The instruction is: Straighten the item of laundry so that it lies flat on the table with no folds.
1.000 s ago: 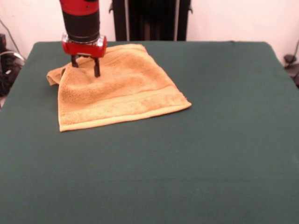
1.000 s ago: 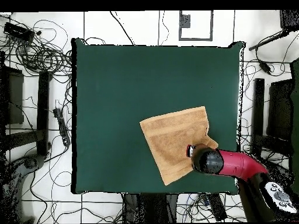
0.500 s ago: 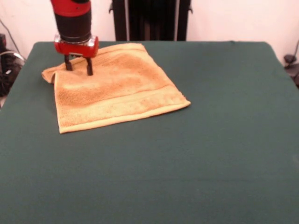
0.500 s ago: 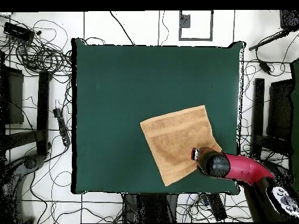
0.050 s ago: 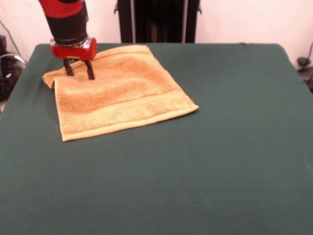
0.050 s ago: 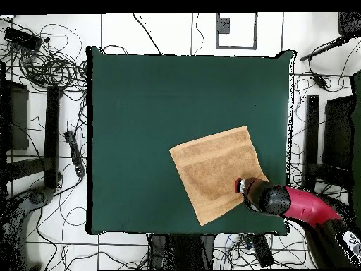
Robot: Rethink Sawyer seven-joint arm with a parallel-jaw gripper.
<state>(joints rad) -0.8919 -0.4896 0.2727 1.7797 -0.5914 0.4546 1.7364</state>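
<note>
The item of laundry, a yellow-orange towel [image 5: 120, 93], lies on the far left part of the green table [image 5: 205, 161]. It is mostly spread out, but its far left corner [image 5: 49, 78] is humped and folded. My gripper [image 5: 78, 72] stands upright on that corner; its two dark fingers [image 5: 90, 71] are apart, with their tips pressed into the cloth. From overhead, the towel [image 6: 211, 169] is a tilted square near the table's lower right edge, and the gripper [image 6: 240, 187] sits at its lower right corner.
The table edge [image 5: 29, 58] runs close to the left of the gripper. Cables and stands [image 6: 49, 70] surround the table [image 6: 155, 106] on the floor. A dark pedestal [image 5: 156, 19] rises behind the far edge.
The gripper has slid left toward the table's side edge. The towel's far left corner has gone with it, so that side is pulled wider.
</note>
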